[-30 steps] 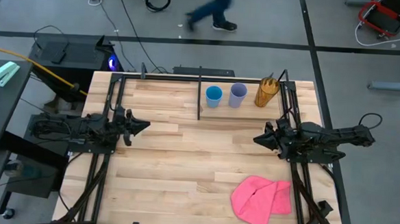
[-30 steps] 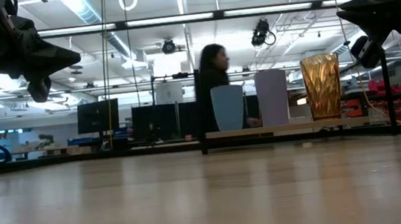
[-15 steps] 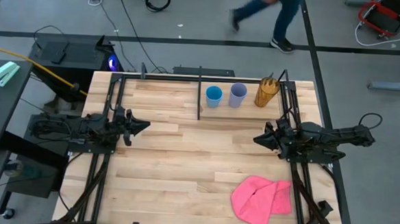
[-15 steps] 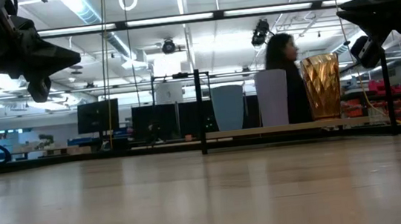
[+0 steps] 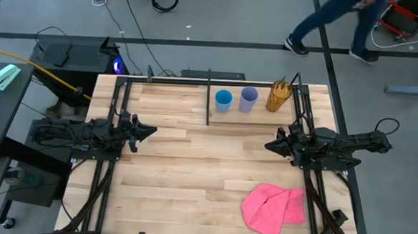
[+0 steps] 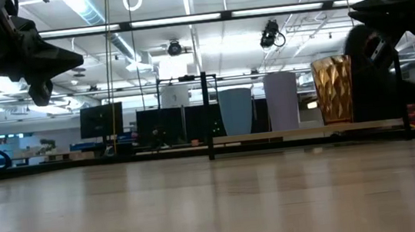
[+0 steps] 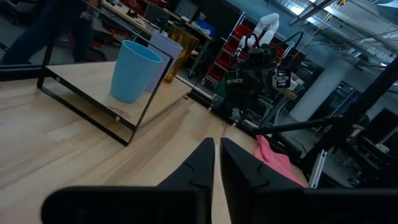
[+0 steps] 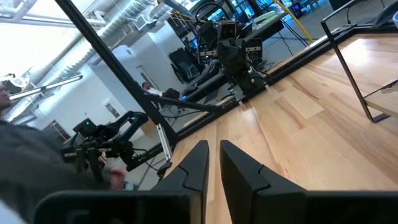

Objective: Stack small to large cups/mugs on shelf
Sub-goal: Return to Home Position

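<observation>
Three cups stand upright in a row on the raised wooden shelf (image 5: 238, 117) at the table's far right. They are a short blue cup (image 5: 223, 100), a taller lavender cup (image 5: 248, 98) and the tallest, an amber cup (image 5: 279, 96), each resting on its base. A black divider post (image 5: 209, 95) stands left of the blue cup. My left gripper (image 5: 151, 131) hovers at the table's left side and my right gripper (image 5: 268, 145) at its right side. Both point level toward the table's middle, well off the cups. Both are shut, with only a thin slit between the fingers (image 7: 205, 163) (image 8: 198, 165).
A crumpled pink cloth (image 5: 274, 206) lies near the table's front right. Black frame rails (image 5: 116, 105) run along both sides of the table. A person (image 5: 336, 23) walks on the floor beyond the far edge. Bare wooden planks (image 5: 199, 167) lie between the two grippers.
Both arms and all three cups have kept still. A person beyond the table's far edge has walked from left to right, passing behind the cups in the low view.
</observation>
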